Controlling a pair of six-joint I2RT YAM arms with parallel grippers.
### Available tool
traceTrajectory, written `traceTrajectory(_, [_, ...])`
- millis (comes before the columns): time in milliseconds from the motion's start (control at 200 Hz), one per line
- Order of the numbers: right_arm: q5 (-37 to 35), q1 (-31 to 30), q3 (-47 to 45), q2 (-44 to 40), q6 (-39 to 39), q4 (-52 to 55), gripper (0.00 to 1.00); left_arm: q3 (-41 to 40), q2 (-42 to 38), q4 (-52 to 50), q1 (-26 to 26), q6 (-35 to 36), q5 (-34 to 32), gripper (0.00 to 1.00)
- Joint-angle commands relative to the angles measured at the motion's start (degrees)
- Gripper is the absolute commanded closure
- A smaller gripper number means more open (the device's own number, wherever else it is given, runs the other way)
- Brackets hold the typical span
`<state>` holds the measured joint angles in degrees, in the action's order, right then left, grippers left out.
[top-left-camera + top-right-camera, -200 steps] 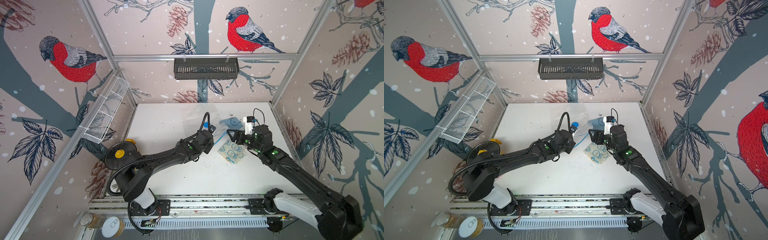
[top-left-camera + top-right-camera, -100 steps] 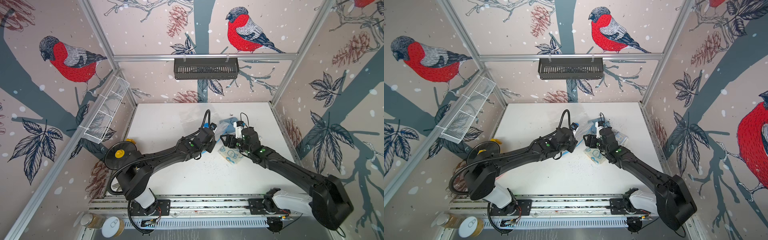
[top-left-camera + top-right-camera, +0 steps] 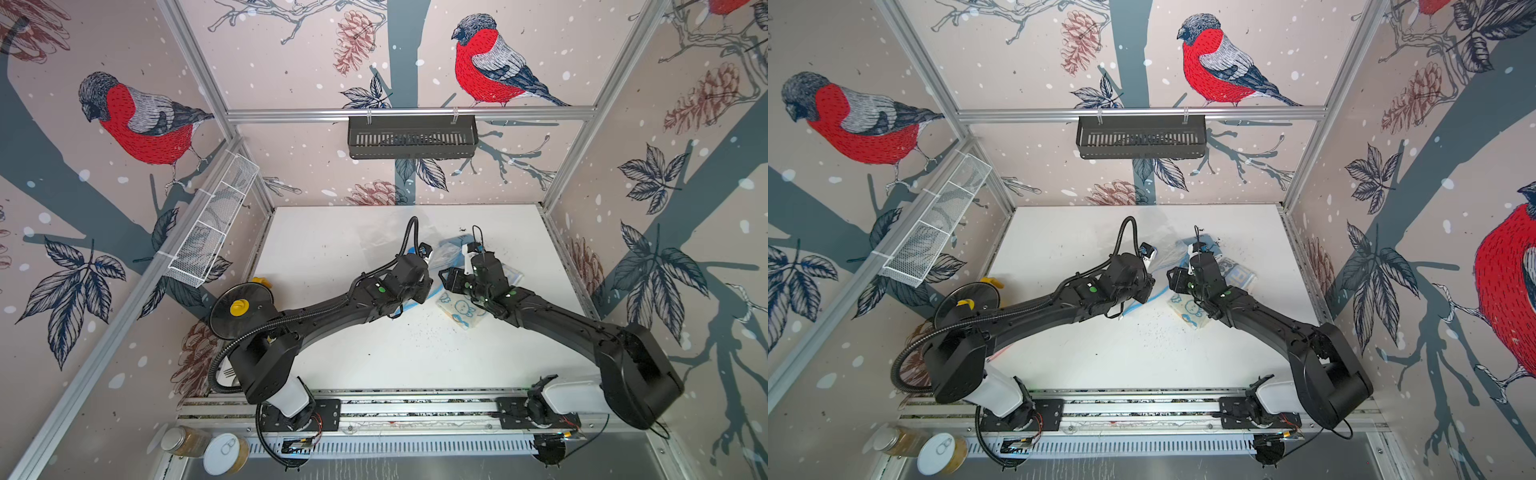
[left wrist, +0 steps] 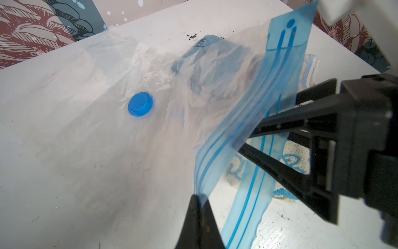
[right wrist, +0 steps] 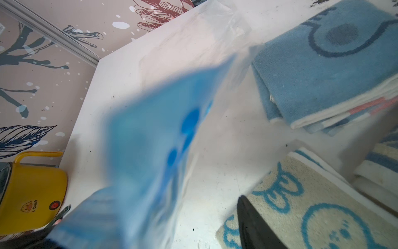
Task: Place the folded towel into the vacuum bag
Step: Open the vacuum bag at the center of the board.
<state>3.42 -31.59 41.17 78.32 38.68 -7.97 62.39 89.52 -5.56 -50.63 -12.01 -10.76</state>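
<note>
1. In both top views the vacuum bag point(image 3: 446, 251) lies on the desk point(image 3: 415, 357), right of centre. The cream folded towel point(image 3: 462, 311) lies outside it, on the near-right side of the mouth. It sits just beneath the right pincer point(image 3: 444, 279), so the right arm point(image 3: 552, 316) is clearly the nearer one.
2. In the left wrist view the left pincer point(image 4: 199, 200) is clenched on the upper lip of the blue zip strip point(image 4: 258, 97), holding that lip off the desk. The lower lip hangs in front of the towel's edge. The bag's long axis runs from this mouth past the round valve cap point(image 4: 140, 104), towards the far left. The right pincer reaches in at the raised lip with its jaws apart, tips hidden behind the film.
3. In the right wrist view the strip is a blur between the spread jaws. The pincer looks released, though I cannot tell whether a pad grazes the film. The towel lies just beside it, so I judge it must go far-left, through the gap and along the bag's axis.
</note>
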Motion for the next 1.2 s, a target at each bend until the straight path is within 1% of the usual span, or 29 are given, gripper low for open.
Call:
traceTrajectory(0, [-3.5,-0.2,1.1,0.8,0.7,-0.8,0.48,0.0,-1.6,-0.8,0.1,-1.2,-2.2,1.0])
traceTrajectory(245, [-3.4,-1.3,4.1,4.1,-0.5,-0.8,0.64,-1.4,-5.3,-1.0,-0.3,-1.2,-5.6,1.0])
traceTrajectory(400, [-2.6,-2.0,6.0,6.6,-0.9,-1.0,0.73,-1.7,-6.3,-0.7,-0.6,-1.1,-7.7,1.0])
traceTrajectory(525, [-2.6,-2.5,6.6,7.9,-0.7,-1.4,0.73,-0.9,-5.6,-0.3,-1.4,-0.2,-9.3,1.0])
traceTrajectory(650, [-2.0,-2.6,7.0,9.5,-0.5,-1.4,0.7,0.3,-4.2,-0.2,-2.6,1.0,-11.4,1.0])
traceTrajectory(775, [-2.0,-2.7,7.3,10.6,-0.4,-1.2,0.7,0.8,-2.9,0.3,-4.1,3.1,-16.9,1.0])
traceTrajectory(825, [-2.0,-2.7,7.3,10.9,-0.1,-1.1,0.7,0.8,-2.6,0.8,-4.2,3.6,-18.1,1.0])
traceTrajectory(941, [-1.7,-2.7,7.3,11.0,0.2,-0.4,0.63,0.4,-2.2,0.9,-4.2,3.3,-20.7,1.0])
traceTrajectory(996, [-1.1,-2.8,7.0,10.9,0.3,-0.4,0.61,-0.2,-2.2,0.6,-4.2,3.2,-20.8,1.0])
traceTrajectory(1071, [-0.4,-3.2,6.5,10.1,0.4,-0.4,0.54,-2.3,-2.7,0.9,-4.2,3.0,-19.9,1.0])
traceTrajectory(1146, [0.4,-3.9,5.6,8.8,0.0,-0.6,0.5,-4.9,-3.6,2.2,-4.2,2.4,-17.4,1.0])
traceTrajectory(1196, [1.0,-4.5,4.3,7.5,0.1,-1.3,0.45,-7.4,-3.9,2.4,-4.0,1.4,-15.1,1.0])
